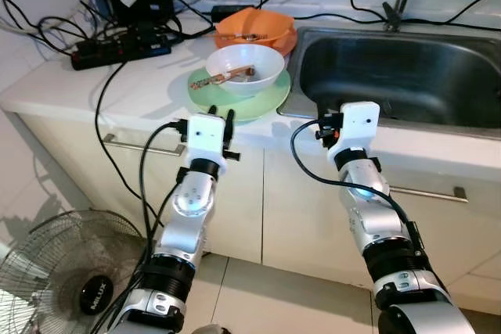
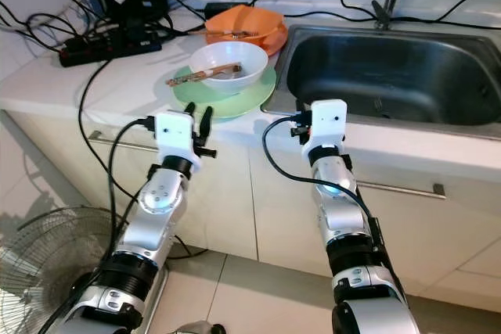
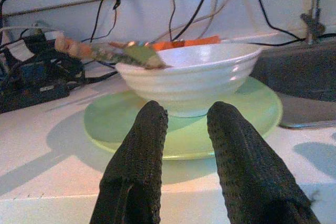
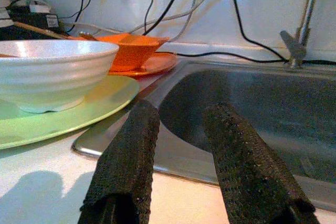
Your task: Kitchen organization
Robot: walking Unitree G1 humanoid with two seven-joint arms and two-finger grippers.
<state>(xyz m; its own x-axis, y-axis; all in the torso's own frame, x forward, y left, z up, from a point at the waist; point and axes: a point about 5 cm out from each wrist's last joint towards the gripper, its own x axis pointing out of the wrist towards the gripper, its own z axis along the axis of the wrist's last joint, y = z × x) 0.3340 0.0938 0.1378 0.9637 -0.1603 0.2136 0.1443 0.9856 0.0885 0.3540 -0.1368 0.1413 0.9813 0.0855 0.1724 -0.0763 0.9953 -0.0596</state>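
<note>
My left gripper (image 3: pixel 186 124) is a little open and holds nothing. The white bowl (image 3: pixel 189 80) sits on the green plate (image 3: pixel 105 121) just ahead. My right gripper (image 4: pixel 181 124), open and empty, faces the sink (image 4: pixel 252 103).

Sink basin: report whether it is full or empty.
Empty: the steel sink basin shows its bare, dry bottom with no dishes or standing water.

A black power strip (image 1: pixel 117 51) with tangled cables (image 1: pixel 47 25) lies at the far left of the worktop (image 1: pixel 94 84), and a wire-caged fan (image 1: pixel 59 267) stands on the floor (image 1: pixel 258 287), near left.
</note>
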